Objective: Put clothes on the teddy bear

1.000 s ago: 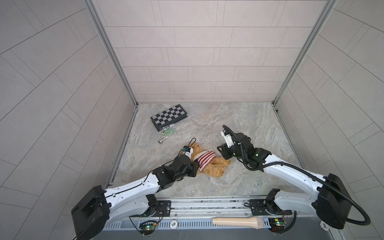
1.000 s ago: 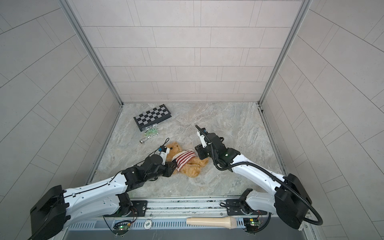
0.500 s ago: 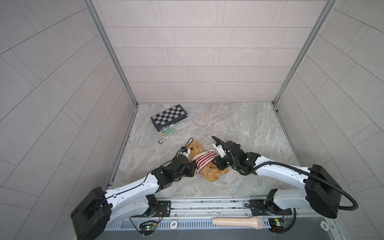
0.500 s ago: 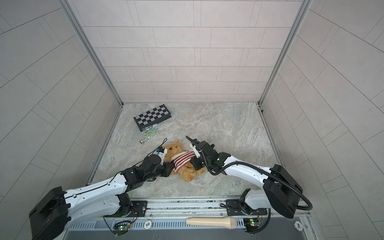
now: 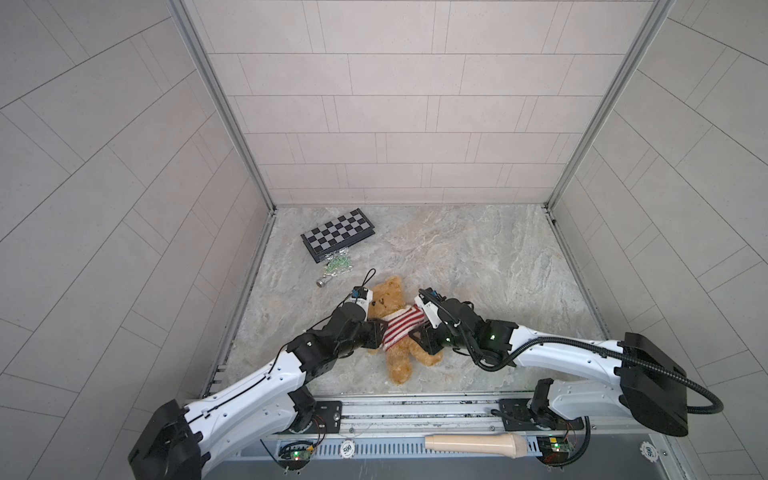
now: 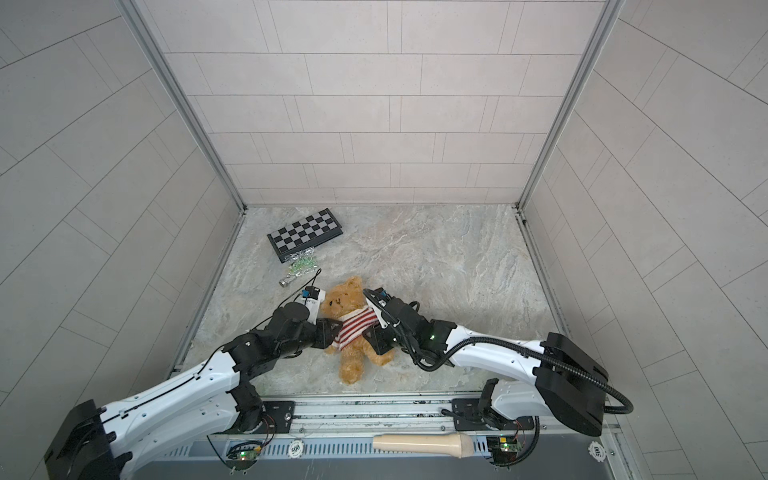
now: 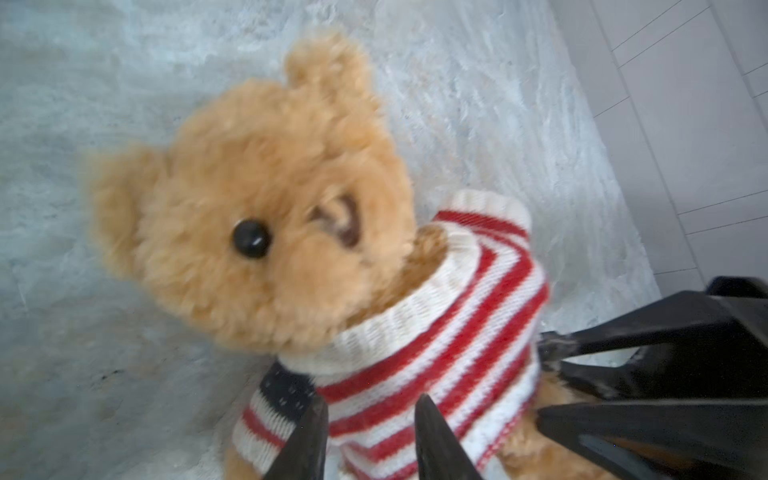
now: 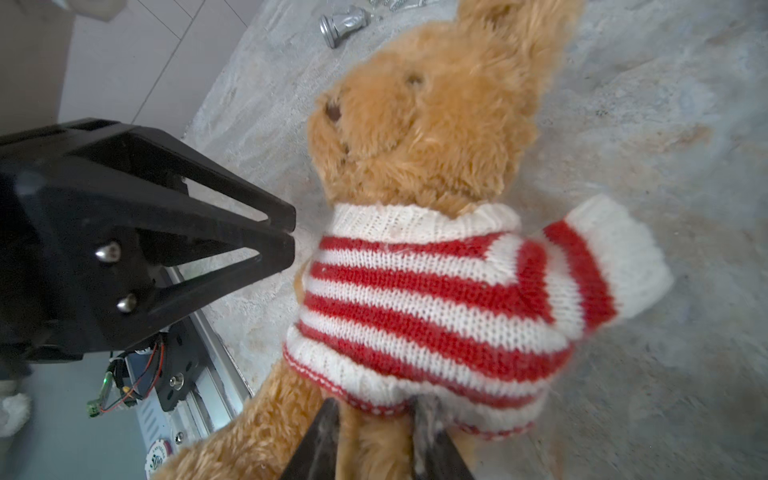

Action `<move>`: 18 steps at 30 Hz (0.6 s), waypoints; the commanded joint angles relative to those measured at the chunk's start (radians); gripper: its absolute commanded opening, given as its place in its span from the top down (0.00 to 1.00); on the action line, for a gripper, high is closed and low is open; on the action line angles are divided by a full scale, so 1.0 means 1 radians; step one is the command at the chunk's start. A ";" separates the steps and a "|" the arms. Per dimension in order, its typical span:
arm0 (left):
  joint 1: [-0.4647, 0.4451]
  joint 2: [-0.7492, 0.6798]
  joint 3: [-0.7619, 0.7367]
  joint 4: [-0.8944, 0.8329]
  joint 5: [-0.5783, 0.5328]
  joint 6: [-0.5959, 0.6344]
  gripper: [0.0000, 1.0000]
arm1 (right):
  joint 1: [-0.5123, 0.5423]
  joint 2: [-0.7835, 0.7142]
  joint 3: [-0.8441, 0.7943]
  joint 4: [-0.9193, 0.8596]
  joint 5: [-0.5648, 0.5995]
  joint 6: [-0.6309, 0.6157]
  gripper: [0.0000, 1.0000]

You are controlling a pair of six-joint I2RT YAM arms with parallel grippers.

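The golden-tan teddy bear (image 5: pixel 390 294) (image 6: pixel 347 296) lies face up on the marble table, head to the back, legs to the front. A red-and-white striped sweater (image 5: pixel 401 326) (image 8: pixel 428 299) covers its torso and one arm. My left gripper (image 7: pixel 370 432) (image 5: pixel 375 328) sits at the sweater's left side, jaws a little apart. Seen in the right wrist view, the left gripper (image 8: pixel 291 235) stops just short of the knit. My right gripper (image 8: pixel 376 428) (image 5: pixel 417 337) is partly open at the sweater's hem (image 8: pixel 374 399), with leg fur between its fingers.
A folded chessboard (image 5: pixel 338 232) lies at the back left, with a clear bag of pieces (image 5: pixel 337 264) and a small metal piece (image 5: pixel 322 282) in front of it. On the front rail rest a beige handle (image 5: pixel 473 444) and a poker chip (image 5: pixel 347 448). Tiled walls enclose three sides.
The right gripper swung left from beside the bear onto its hip at the hem. The bear turned, legs now pointing to the front. The left jaws parted.
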 commanded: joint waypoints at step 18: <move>-0.063 0.233 -0.096 0.205 -0.017 -0.096 0.74 | -0.155 -0.217 -0.036 -0.131 0.024 -0.088 0.68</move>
